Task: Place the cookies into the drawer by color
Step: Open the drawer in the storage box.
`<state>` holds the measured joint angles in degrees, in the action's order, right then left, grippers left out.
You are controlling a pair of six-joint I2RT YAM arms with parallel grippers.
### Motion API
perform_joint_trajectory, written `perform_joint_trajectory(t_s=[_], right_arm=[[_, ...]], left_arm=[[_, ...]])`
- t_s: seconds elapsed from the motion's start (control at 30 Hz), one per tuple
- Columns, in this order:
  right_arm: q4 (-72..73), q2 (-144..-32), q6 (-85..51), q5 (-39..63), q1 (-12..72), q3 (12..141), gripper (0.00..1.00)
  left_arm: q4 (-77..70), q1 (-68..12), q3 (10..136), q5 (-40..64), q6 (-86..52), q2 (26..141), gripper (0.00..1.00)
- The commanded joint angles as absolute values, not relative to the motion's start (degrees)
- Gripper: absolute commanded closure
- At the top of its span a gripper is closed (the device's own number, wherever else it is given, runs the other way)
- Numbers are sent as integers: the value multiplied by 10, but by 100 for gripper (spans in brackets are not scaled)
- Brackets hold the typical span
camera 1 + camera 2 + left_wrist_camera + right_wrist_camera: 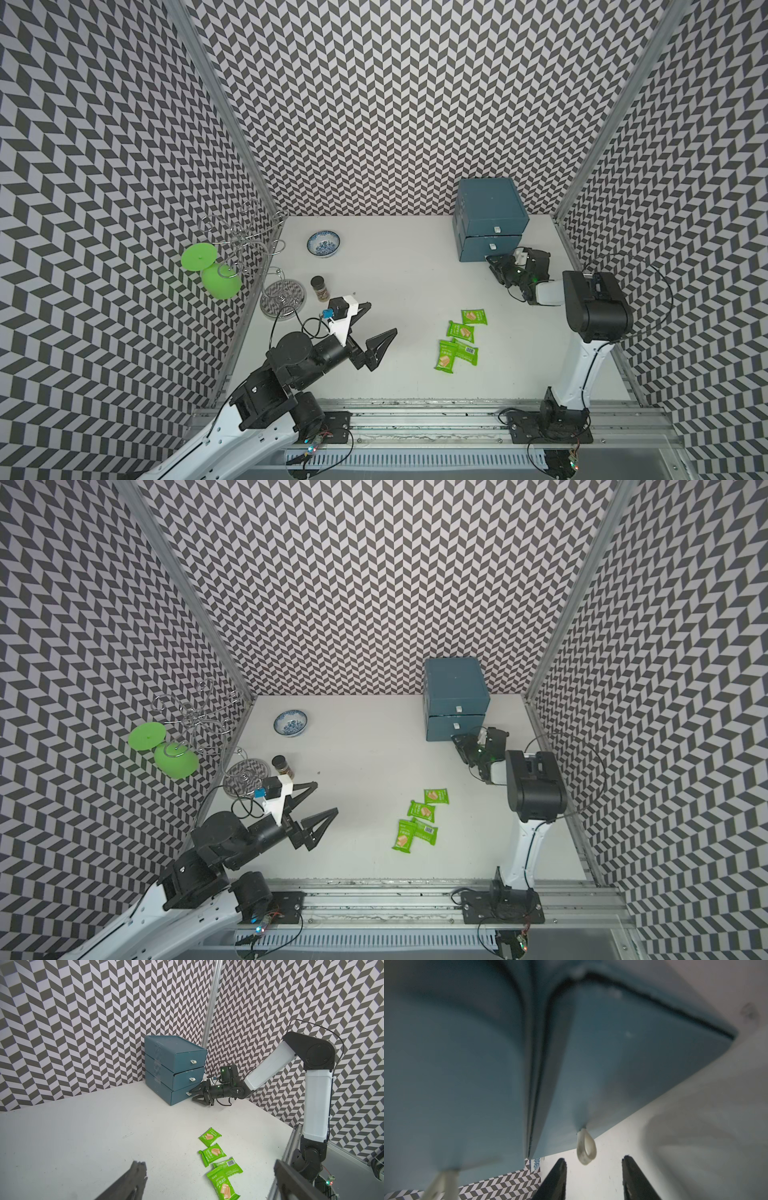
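Left wrist view has four green cookies (212,1154) lying loose on the white worktop (83,1136), towards its near right; two of them overlap and none is in a drawer. In both top views they form a short ragged column (461,331) (422,811). Well beyond them, in the far right corner, stands the blue drawer unit (166,1051), three drawers stacked. The right gripper (192,1094) lies low at the bottom drawer (179,1097). In the right wrist view its jaws stand apart just short of that drawer's pale loop handle (586,1147), gripping nothing. The left gripper (382,318) hangs above the worktop to the left of the cookies, spread wide and empty. Further left stand a brown spice jar (320,288) and a wire stand (282,299), with a blue-patterned bowl (323,244) beyond them.
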<state>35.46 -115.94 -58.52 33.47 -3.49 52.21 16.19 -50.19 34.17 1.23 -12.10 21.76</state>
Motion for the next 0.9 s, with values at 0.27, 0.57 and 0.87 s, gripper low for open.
perform_joint_trajectory(t_s=[0.27, 0.57, 0.87], right_arm=[[402, -1193, -605, 332, -30, 554, 75], [412, -1188, -605, 334, -30, 541, 97], [428, -1153, -602, 343, -30, 500, 100]], left_arm=[[147, -497, 337, 21, -121, 220, 0], [146, -497, 337, 22, -121, 220, 0], [147, -497, 337, 23, -122, 221, 0]])
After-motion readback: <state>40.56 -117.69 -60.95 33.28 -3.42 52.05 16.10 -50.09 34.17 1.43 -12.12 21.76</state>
